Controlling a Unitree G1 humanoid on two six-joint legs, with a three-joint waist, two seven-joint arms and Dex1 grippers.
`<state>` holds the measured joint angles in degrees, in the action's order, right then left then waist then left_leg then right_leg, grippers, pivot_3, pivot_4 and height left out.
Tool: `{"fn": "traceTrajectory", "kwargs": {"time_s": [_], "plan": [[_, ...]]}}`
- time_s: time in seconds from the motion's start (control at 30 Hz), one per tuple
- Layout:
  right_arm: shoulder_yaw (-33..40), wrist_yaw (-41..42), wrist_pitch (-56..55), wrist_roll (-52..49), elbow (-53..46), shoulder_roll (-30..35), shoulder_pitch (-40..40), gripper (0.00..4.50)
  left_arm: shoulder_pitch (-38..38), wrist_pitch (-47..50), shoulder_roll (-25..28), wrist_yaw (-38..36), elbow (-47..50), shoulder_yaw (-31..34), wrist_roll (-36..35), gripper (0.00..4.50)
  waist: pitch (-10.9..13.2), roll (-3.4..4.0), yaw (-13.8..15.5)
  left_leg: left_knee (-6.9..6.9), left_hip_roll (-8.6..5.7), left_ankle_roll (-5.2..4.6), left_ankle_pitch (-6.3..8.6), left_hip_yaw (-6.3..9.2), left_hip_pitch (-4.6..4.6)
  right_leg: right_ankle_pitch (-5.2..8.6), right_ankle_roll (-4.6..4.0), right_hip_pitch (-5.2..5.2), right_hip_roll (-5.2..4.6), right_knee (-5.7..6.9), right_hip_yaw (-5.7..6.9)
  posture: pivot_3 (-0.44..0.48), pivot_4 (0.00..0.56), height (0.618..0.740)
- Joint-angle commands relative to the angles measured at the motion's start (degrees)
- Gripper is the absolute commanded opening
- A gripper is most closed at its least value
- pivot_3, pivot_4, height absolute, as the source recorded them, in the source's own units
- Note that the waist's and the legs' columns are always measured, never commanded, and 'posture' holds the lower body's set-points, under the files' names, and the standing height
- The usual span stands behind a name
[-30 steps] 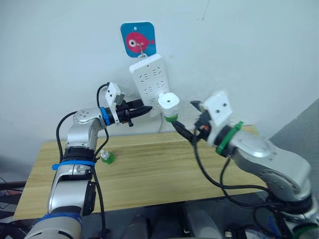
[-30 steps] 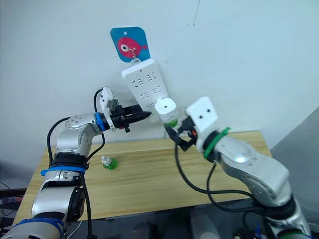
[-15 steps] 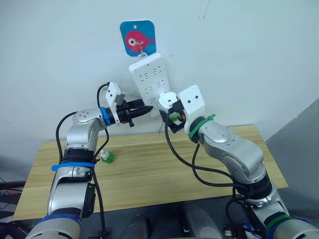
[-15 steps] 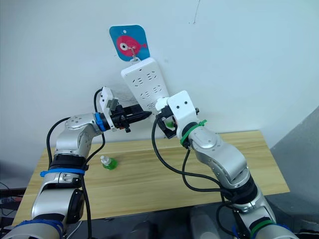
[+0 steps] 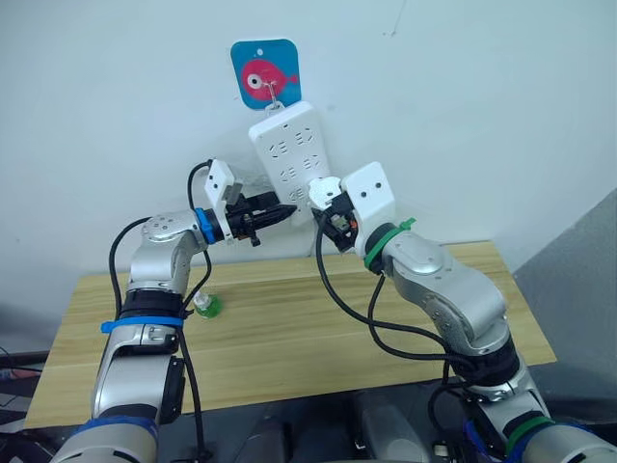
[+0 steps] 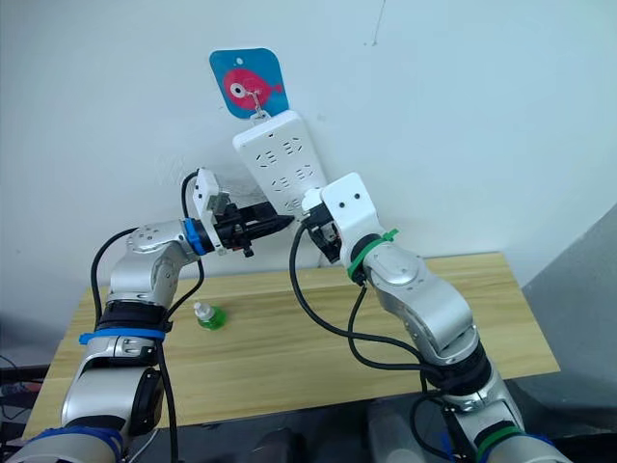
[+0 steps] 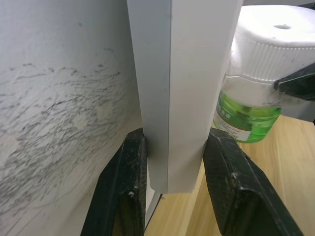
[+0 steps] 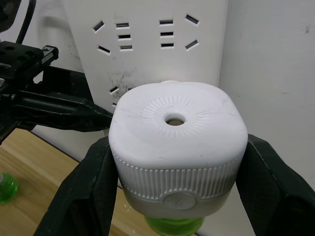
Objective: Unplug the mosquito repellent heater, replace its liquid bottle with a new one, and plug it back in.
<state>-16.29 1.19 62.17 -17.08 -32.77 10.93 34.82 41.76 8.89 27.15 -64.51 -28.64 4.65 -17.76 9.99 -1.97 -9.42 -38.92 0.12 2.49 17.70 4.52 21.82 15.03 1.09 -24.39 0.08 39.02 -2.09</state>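
The right gripper (image 8: 172, 162) clamps the mosquito repellent heater (image 8: 177, 130) between its two black fingers and holds it against the lower part of the white power strip (image 5: 292, 154), which hangs on the wall under a blue fish hook plate (image 5: 264, 72); a green liquid bottle (image 7: 246, 115) sits under the heater. The left gripper (image 7: 174, 167) pinches the lower end of the strip from its front and back, both fingers touching it. A second small green bottle (image 5: 206, 305) stands on the wooden table (image 5: 289, 338) near its left back edge.
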Motion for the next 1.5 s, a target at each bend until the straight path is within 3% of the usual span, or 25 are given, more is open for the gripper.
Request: {"fn": "traceTrajectory", "kwargs": {"time_s": [0.03, 0.4, 0.6, 0.77, 0.93, 1.1, 1.3, 1.5], "plan": [[2.6, 1.2, 6.1, -2.3, -10.4, 0.3, -1.6, 2.92, 0.6, -1.7, 1.1, 3.4, -1.6, 0.9, 1.4, 1.27, 0.0, 0.02, -0.1, 0.0, -0.07, 0.0, 0.0, -0.01, 0.0, 0.0, 0.0, 0.0, -0.07, 0.0, -0.02, -0.245, 0.16, 0.74], [10.7, 2.1, 13.3, -2.5, -15.3, -0.4, -2.0, 2.92, -3.3, -3.7, 2.6, 4.6, 1.0, 3.2, -0.7, 1.27, 0.0, 0.06, -1.1, -0.05, -0.35, -0.33, -0.36, -0.23, -0.5, -0.31, 0.31, 0.36, -0.2, 0.07, -0.32, -0.252, 0.158, 0.74], [14.7, 1.9, 11.8, -2.2, -15.3, -2.8, -3.0, 2.92, -13.7, -9.9, 7.0, 10.3, 7.2, 7.5, 1.0, 3.12, -0.1, 0.14, -2.8, 0.06, -0.29, -0.32, -0.36, -0.23, -0.46, -0.34, 0.3, 0.18, -0.24, 0.2, -0.36, -0.236, 0.146, 0.74], [16.9, 1.6, 10.6, -2.5, -15.9, -5.4, -4.2, 2.92, -27.0, -11.7, 8.6, 12.1, 19.5, 11.5, -0.7, 4.5, -0.1, 0.22, -2.9, 0.14, -0.27, -0.31, -0.35, -0.17, 0.02, -0.34, 0.29, -0.23, -0.33, 0.09, -0.28, -0.214, 0.143, 0.74], [22.1, 2.4, 7.8, -5.8, -14.7, -12.4, -5.1, 2.92, -37.6, -4.4, 5.8, 11.4, 41.8, 7.1, -9.0, 4.5, -0.1, 0.24, -1.2, 0.12, -0.45, -0.31, -0.34, -0.26, 0.12, -0.35, 0.32, -0.27, -0.59, 0.05, -0.3, -0.184, 0.136, 0.74], [27.1, 2.6, 9.2, -11.7, -14.7, -20.0, -5.4, 2.92, -36.8, 4.3, 2.2, 15.0, 51.4, -0.5, -12.9, 4.5, -0.2, 0.33, 0.0, 0.08, -0.52, -0.31, -0.35, -0.24, 0.03, -0.42, 0.4, -0.15, -0.6, 0.07, -0.26, -0.189, 0.131, 0.74], [32.6, -1.0, 11.2, -20.3, -15.0, -27.1, -5.8, 2.92, -26.9, 6.2, -6.1, 21.5, 48.6, -5.4, -11.2, 4.5, -0.3, 0.53, 0.0, -0.03, -0.54, -0.34, -0.37, -0.28, -0.3, -0.48, 0.48, 0.25, -0.48, 0.04, -0.32, -0.209, 0.126, 0.74], [34.3, -6.8, 10.9, -28.1, -14.3, -26.7, -6.1, 2.92, -21.1, 4.8, -9.6, 21.2, 43.7, -6.6, -10.4, 4.5, -0.5, 0.82, -1.4, 0.0, -0.48, -0.36, -0.37, -0.26, -0.33, -0.48, 0.48, 0.28, -0.31, 0.05, -0.37, -0.226, 0.123, 0.74]]}}
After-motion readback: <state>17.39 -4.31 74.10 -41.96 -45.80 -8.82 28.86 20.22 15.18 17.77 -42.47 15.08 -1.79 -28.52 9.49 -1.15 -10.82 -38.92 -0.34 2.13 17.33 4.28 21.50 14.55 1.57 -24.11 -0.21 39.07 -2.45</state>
